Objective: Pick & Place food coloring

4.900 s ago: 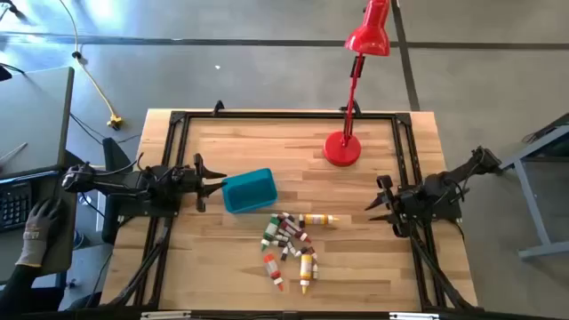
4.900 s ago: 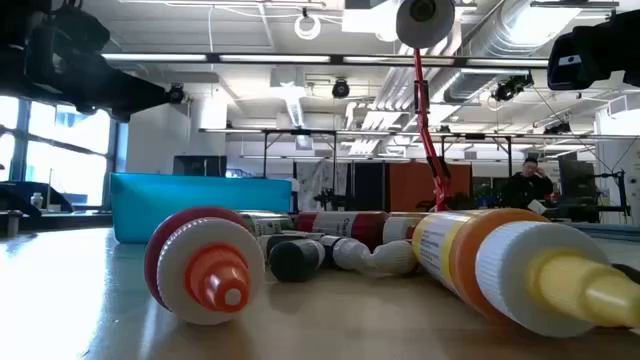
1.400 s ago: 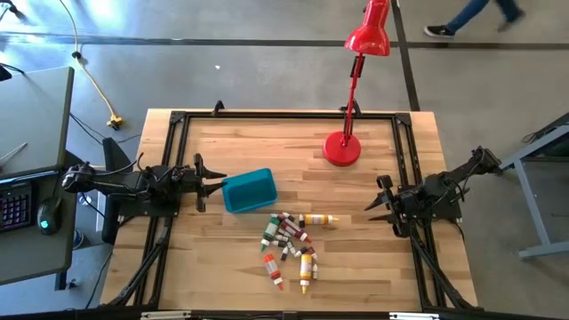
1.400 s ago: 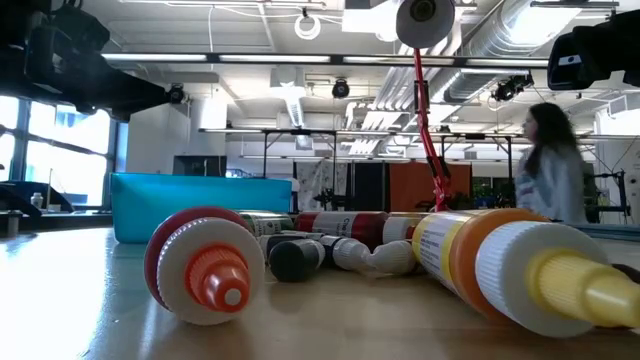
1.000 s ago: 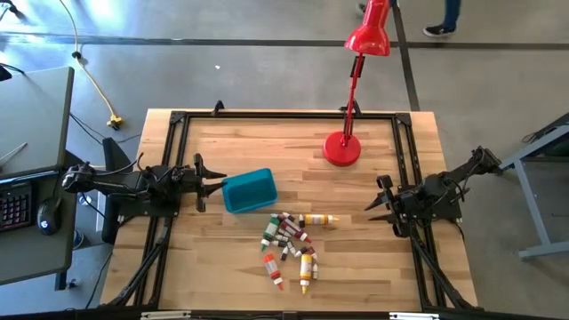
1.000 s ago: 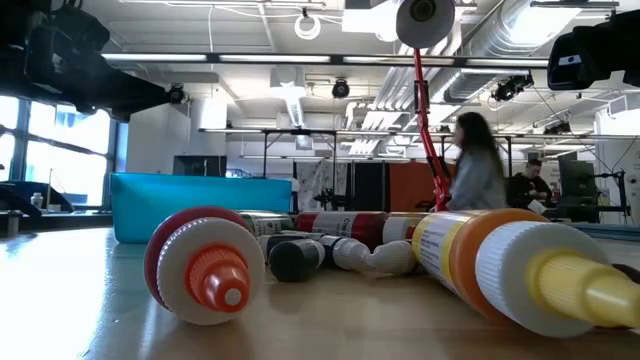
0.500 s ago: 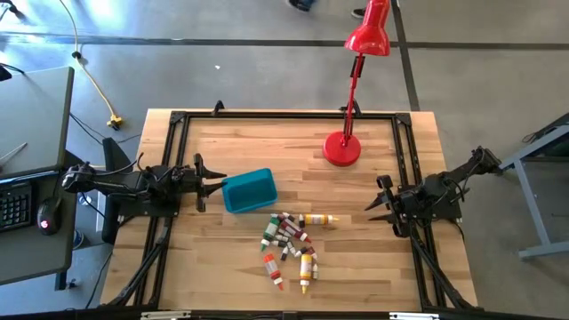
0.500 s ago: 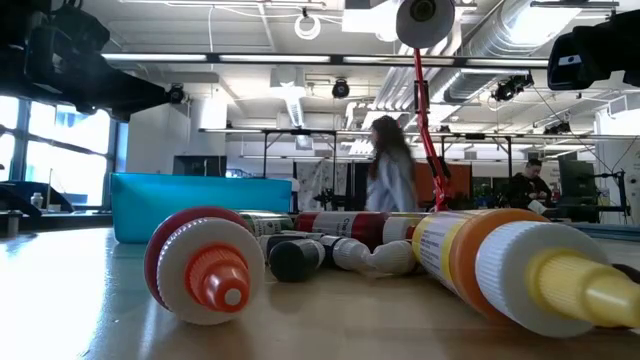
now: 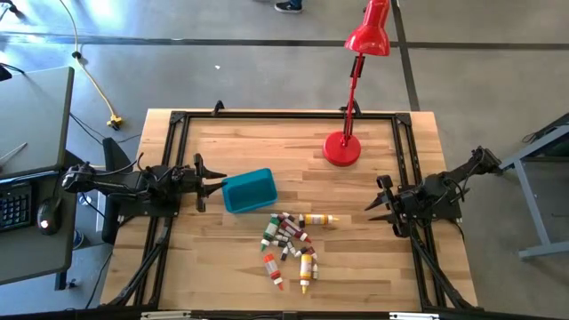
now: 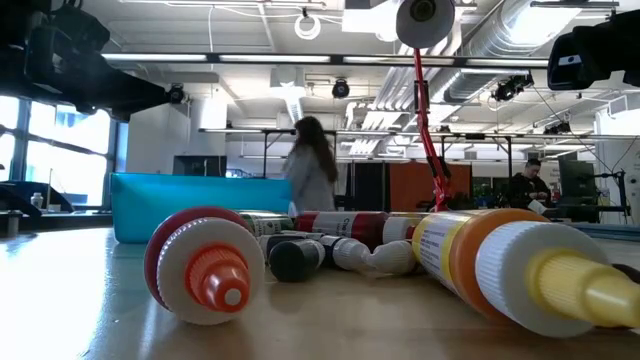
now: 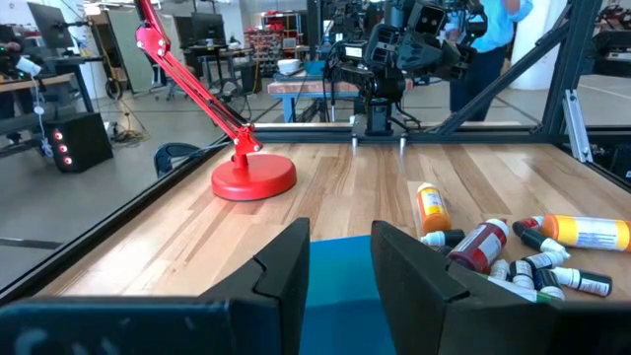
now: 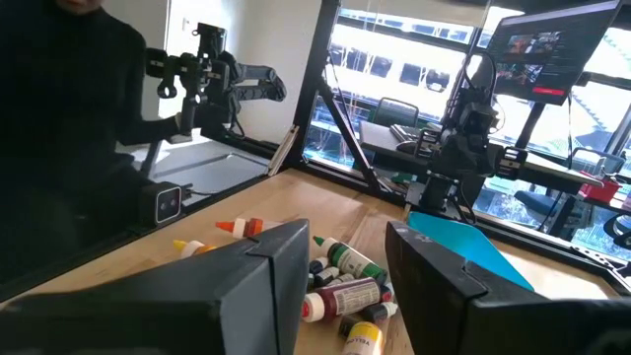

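The food coloring (image 9: 291, 240) lies clustered on the surface (image 9: 373, 267), between and well apart from the left gripper's (image 9: 211, 184) and right gripper's (image 9: 373, 205) fingers, both parted and empty.

Teal tub (image 9: 249, 190) just before left gripper (image 9: 216, 184), lamp base (image 9: 342, 148) far side, bare wood elsewhere

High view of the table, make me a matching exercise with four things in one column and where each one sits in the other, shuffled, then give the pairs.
Things:
1. blue tub
2. red lamp
3. food coloring bottles
4. right hand

Places:
A. far side of the table, base on the wood
B. right edge, empty, fingers apart
C. loose pile at the table's middle, toward the near edge
D. just in front of the left hand

Pairs: 1-D, 2-A, 3-C, 4-B
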### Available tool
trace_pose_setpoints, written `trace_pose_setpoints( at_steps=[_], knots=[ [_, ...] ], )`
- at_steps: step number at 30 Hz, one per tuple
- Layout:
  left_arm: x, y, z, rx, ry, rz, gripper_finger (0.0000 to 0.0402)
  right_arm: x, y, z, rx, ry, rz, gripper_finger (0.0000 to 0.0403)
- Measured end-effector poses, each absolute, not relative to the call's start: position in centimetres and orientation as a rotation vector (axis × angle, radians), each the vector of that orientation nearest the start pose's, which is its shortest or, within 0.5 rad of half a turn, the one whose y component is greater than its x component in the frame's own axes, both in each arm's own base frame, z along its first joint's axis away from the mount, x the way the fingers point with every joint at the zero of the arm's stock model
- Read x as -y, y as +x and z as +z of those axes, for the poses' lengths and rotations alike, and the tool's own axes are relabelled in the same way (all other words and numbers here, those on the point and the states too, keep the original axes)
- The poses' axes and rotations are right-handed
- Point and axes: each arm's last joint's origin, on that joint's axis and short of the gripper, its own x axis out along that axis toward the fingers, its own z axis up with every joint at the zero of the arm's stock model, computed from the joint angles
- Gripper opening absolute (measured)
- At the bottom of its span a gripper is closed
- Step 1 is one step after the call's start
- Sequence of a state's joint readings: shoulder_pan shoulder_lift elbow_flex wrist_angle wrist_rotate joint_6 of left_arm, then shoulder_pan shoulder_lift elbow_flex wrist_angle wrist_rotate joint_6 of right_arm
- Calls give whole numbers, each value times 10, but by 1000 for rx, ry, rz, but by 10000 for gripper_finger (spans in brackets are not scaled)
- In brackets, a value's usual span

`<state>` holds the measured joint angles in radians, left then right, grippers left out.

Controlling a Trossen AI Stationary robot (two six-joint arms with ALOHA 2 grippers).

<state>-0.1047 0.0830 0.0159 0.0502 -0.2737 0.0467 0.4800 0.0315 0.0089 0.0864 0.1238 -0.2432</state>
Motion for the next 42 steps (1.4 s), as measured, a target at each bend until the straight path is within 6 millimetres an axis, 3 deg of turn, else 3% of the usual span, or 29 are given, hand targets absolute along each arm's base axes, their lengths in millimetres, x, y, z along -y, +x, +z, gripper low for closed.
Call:
trace_pose_setpoints(
  at_steps=[32,42],
  knots=[
    [3,101,167,-20,50,168,107,-42,89,172,104,-222,340,130],
    [3,101,167,-21,50,168,107,-33,89,189,231,-449,-2,130]
  ],
)
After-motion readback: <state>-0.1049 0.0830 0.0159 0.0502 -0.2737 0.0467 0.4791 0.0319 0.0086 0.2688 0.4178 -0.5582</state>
